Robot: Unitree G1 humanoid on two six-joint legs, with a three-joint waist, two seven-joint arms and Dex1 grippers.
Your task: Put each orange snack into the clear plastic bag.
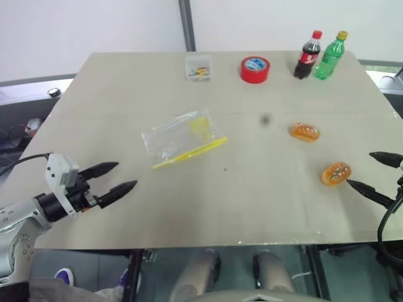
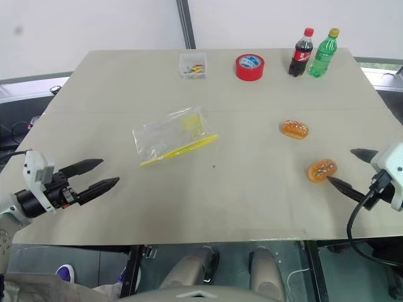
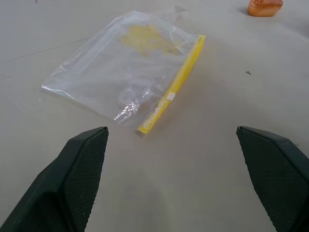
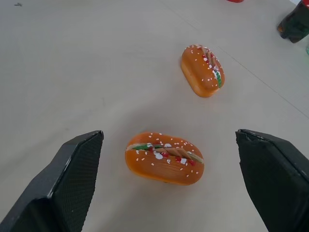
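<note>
Lying just ahead of the right gripper's (image 2: 347,168) wide jaws, one orange snack (image 2: 322,170).

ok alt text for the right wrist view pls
Two orange snacks lie on a beige table: the nearer snack sits between the right tool's two open black fingers, untouched, and the farther snack lies beyond it.

Orange snacks (image 4: 164,158) white-speckled; clear plastic bag (image 1: 181,138) yellow-edged; red tape roll (image 1: 255,69)
</note>
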